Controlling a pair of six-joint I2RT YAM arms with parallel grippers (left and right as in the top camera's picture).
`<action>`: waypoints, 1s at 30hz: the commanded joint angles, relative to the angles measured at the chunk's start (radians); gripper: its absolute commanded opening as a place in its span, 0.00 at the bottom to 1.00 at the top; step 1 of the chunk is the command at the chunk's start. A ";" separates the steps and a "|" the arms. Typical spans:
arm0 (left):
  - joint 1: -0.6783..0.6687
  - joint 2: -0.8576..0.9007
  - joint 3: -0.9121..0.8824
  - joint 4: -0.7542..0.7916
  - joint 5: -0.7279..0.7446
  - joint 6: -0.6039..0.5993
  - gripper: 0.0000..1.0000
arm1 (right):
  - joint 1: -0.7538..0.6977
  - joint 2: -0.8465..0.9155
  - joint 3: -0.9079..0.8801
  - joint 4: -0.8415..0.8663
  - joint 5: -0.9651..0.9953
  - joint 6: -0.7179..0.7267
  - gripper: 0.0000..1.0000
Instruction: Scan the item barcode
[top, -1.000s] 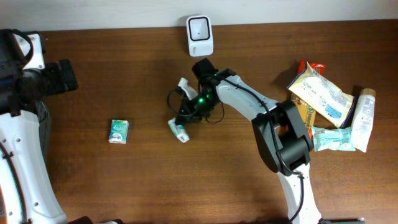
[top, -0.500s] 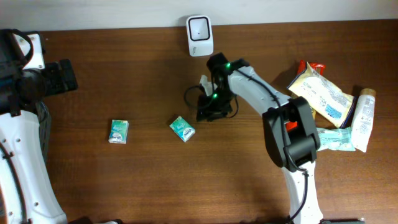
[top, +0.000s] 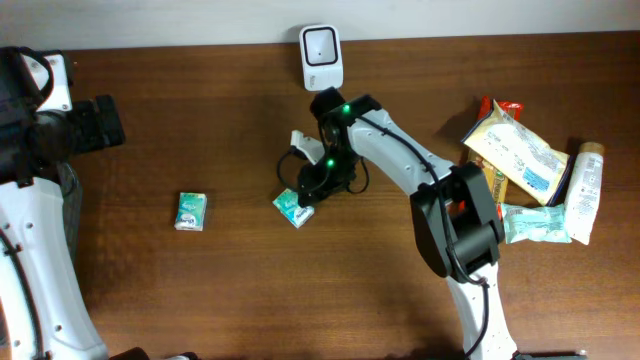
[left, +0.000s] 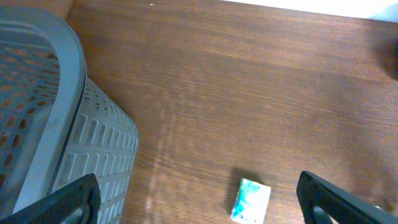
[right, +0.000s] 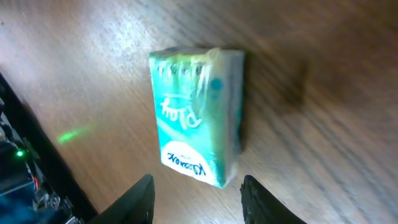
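Beneath the right claw (right: 198, 202) lies a packet (right: 196, 118).

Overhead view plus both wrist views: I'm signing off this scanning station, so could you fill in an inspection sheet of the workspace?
surface: brown wooden table, no spills seen.
job's things: white box-shaped scanner at far edge; teal plastic-wrapped tissue packet lying flat under the right gripper; second teal packet apart, nearer the left arm.
clutter: heap of packaged goods at the right end.
grippers: left gripper jaws wide open, empty; right gripper jaws open, gripping nothing.
cables: dark loop by the right wrist.
surroundings: grey perforated plastic basket; pale wall.
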 joint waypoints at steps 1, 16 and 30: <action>0.003 -0.004 0.005 0.002 -0.002 -0.009 0.99 | 0.007 -0.019 -0.012 0.000 -0.013 -0.019 0.44; 0.003 -0.004 0.005 0.002 -0.002 -0.009 0.99 | 0.018 -0.019 -0.075 0.067 -0.013 -0.006 0.43; 0.003 -0.004 0.005 0.002 -0.002 -0.009 0.99 | 0.056 0.004 -0.088 0.172 -0.006 0.238 0.29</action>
